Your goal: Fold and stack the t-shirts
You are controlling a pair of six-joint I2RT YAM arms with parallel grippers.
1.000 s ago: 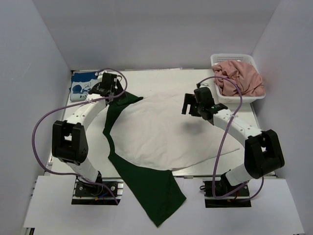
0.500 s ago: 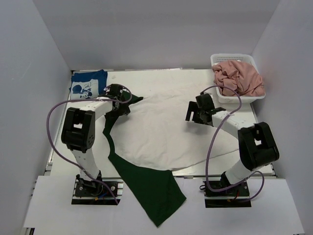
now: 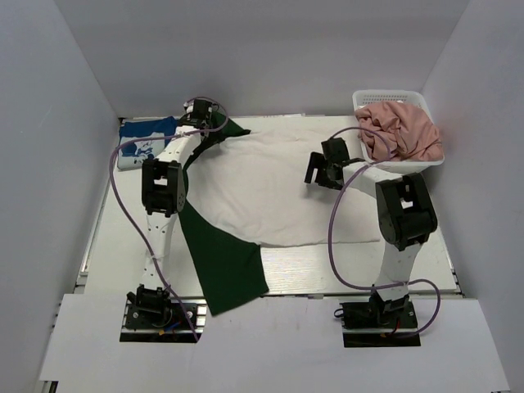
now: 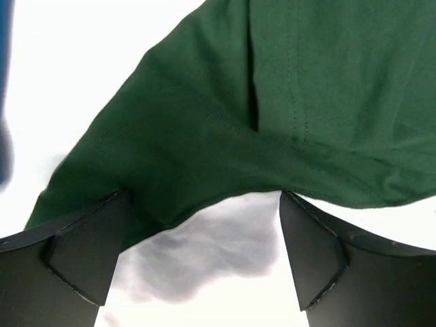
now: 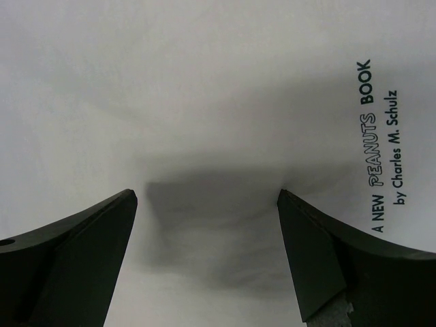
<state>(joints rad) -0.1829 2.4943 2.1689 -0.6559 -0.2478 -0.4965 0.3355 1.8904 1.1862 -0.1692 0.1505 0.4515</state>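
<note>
T-shirt point(image 3: 270, 188), white with green sleeves, lies flat under wide-spread left gripper point(image 4: 204, 194) and right gripper point(image 5: 206, 194); pink shirt point(image 3: 401, 127) fills basket point(image 3: 385, 96).

The left arm point(image 3: 164, 187) and right arm point(image 3: 403, 211) have white tubular links and boxy black joint housings, each trailed by a loose purple cable point(image 3: 115, 184) down to a black base plate point(image 3: 155, 315). The left gripper point(image 4: 204, 201) and right gripper point(image 5: 208, 197) end in matte black, wedge-shaped fingers point(image 5: 75, 252).

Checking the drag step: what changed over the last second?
The white-and-green t-shirt slid toward the far edge; its near sleeve overhangs less. Left end effector, open, swept from by the blue t-shirt to the far sleeve. Right end effector, pink t-shirt, basket barely moved.
</note>
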